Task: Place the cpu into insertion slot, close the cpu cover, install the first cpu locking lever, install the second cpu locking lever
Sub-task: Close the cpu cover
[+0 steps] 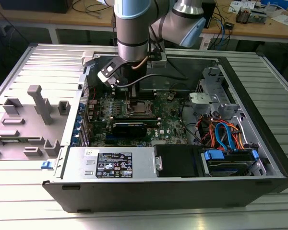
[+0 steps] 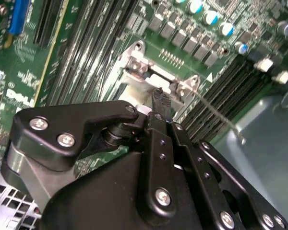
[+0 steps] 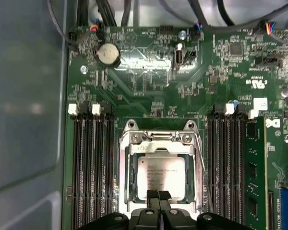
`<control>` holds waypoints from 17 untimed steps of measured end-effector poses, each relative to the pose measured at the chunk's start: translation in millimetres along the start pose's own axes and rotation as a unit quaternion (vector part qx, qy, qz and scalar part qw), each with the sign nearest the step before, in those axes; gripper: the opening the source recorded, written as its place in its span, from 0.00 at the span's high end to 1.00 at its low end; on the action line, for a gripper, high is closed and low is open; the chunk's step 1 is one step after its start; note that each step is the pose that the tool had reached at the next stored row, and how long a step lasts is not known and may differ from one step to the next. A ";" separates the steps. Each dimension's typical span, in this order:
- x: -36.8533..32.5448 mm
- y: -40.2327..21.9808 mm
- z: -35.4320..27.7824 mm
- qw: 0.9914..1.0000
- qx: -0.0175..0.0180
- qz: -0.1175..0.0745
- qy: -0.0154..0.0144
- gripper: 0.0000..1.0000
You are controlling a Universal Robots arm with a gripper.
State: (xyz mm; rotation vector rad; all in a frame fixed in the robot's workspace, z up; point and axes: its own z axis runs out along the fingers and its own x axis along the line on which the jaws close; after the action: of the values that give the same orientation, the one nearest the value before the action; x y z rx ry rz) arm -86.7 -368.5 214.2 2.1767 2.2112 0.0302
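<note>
One cpu (image 3: 161, 173) lies flat in the insertion slot (image 1: 138, 109), and we judge the cpu cover (image 3: 128, 163) is down around it. The pincer (image 3: 158, 195) is clenched, tips together with nothing between them, at the cover's edge just over the chip. A wire locking lever (image 2: 216, 115) juts out over the memory slots (image 3: 91, 167) and looks unlatched to us. Risks: the closed tips could slip off the thin lever and scrape the motherboard (image 3: 149, 76), or the cover could spring up.
</note>
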 end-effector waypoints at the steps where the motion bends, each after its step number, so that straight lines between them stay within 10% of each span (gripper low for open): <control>1: 0.0 -0.9 1.3 1.000 0.000 0.000 0.000 0.89; 17: 0.2 -4.3 5.5 1.000 0.000 -0.001 0.000 0.89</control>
State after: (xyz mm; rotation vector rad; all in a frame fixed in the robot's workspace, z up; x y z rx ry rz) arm -90.8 -368.4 208.6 2.1740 2.2139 0.0301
